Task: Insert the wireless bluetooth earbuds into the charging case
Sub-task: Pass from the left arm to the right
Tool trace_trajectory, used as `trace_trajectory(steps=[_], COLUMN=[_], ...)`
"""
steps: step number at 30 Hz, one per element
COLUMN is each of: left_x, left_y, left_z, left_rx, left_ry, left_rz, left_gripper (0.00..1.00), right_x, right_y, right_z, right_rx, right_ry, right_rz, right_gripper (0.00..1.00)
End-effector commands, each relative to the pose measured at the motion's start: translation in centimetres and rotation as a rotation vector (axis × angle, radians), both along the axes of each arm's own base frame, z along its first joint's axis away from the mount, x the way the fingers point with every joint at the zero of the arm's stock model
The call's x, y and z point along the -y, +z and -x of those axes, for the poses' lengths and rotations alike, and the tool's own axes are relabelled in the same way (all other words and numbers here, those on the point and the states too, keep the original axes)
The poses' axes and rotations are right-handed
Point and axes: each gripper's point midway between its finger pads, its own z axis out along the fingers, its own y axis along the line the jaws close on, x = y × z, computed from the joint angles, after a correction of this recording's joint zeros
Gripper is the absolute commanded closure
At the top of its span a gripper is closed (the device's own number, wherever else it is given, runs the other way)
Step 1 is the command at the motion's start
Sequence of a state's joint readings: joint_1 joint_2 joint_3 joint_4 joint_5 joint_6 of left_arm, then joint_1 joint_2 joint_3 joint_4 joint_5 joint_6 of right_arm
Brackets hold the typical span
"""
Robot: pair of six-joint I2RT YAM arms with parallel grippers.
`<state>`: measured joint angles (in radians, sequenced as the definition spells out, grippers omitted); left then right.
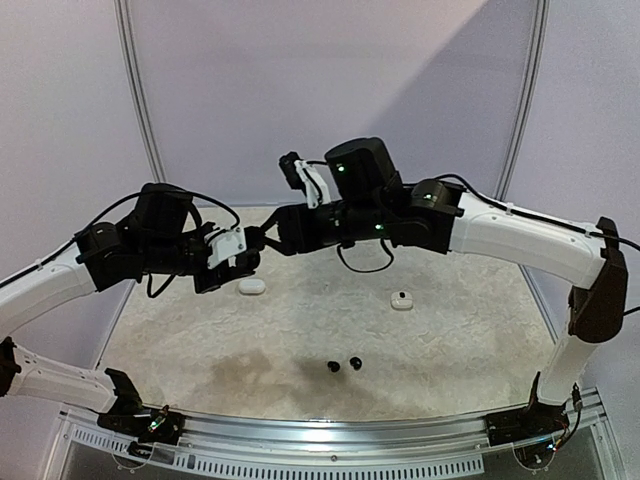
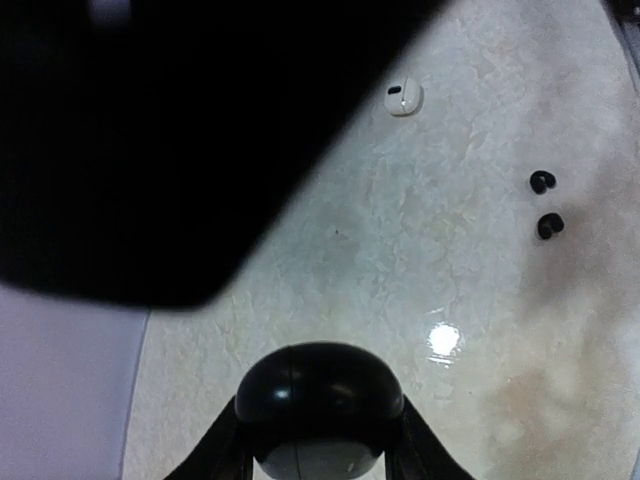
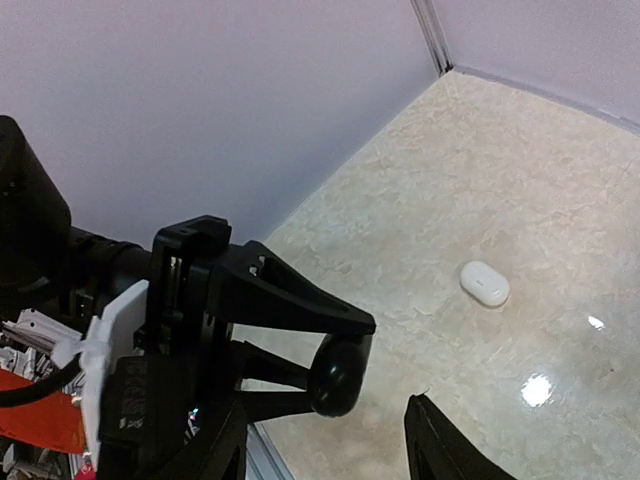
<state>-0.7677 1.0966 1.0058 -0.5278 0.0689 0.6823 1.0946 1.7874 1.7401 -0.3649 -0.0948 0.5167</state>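
Observation:
My left gripper (image 1: 258,240) is shut on a glossy black oval charging case (image 2: 320,395) and holds it in the air above the back left of the table. The case also shows in the right wrist view (image 3: 338,375), pinched between the left fingers. My right gripper (image 3: 330,450) is open, its two fingers on either side of the case and a little short of it; in the top view (image 1: 276,236) it meets the left gripper tip to tip. Two round black earbuds (image 1: 333,366) (image 1: 354,362) lie side by side on the table near the front; they also show in the left wrist view (image 2: 542,181) (image 2: 550,225).
A closed white oval case (image 1: 252,286) lies on the table below the grippers, also in the right wrist view (image 3: 485,283). A small white rounded piece with a dark mark (image 1: 402,300) lies to the right of centre, also in the left wrist view (image 2: 404,97). Walls close the back and sides.

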Motion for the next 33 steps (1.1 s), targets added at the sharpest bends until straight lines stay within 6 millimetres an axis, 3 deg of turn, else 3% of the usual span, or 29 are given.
trace_trajectory(steps=[1,7,11,16,21,24,25,27,29,30,33], left_x=[0.8,1.0,1.2,0.9,1.3,1.4,1.4,1.3,1.3,1.2,1.1], left_y=[2.0,2.3,2.5,2.5,2.7,2.9,2.9,2.8,3.0,3.1,3.2], left_z=[-0.7,-0.5,-0.4,-0.7,-0.1,0.3,0.5,1.0,1.7,2.3,4.2], left_rx=[0.031,0.032,0.043,0.055,0.059,0.048,0.041,0.015,-0.012,-0.028,-0.087], left_ry=[0.032,0.030,0.025,0.047,0.024,0.014,0.008,-0.002,-0.014,-0.032,-0.081], left_rz=[0.080,0.105,0.112,0.107,0.114,0.129,0.131,0.138,0.159,0.166,0.199], left_gripper=[1.00,1.00,1.00,1.00,1.00,0.99,0.86,0.46,0.14,0.04,0.01], right_x=[-2.4,-4.0,-4.7,-4.7,-4.6,-4.3,-4.1,-3.6,-2.7,-2.2,-0.4], right_y=[-1.9,-4.3,-4.8,-5.8,-5.6,-5.3,-5.2,-5.0,-4.1,-3.5,-0.8], right_z=[0.5,0.5,0.4,-0.1,-0.2,-0.5,-0.5,-0.5,-0.6,-0.5,-0.1], right_rx=[-0.070,-0.114,-0.127,-0.130,-0.120,-0.092,-0.079,-0.056,-0.029,-0.013,0.061], right_ry=[0.038,0.057,0.058,0.037,0.030,0.023,0.024,0.028,0.032,0.038,0.070], right_rz=[0.002,0.041,0.032,0.064,0.064,0.066,0.066,0.066,0.052,0.041,-0.012], right_gripper=[0.47,0.48,0.58,0.59,0.89,0.97,0.99,1.00,1.00,1.00,1.00])
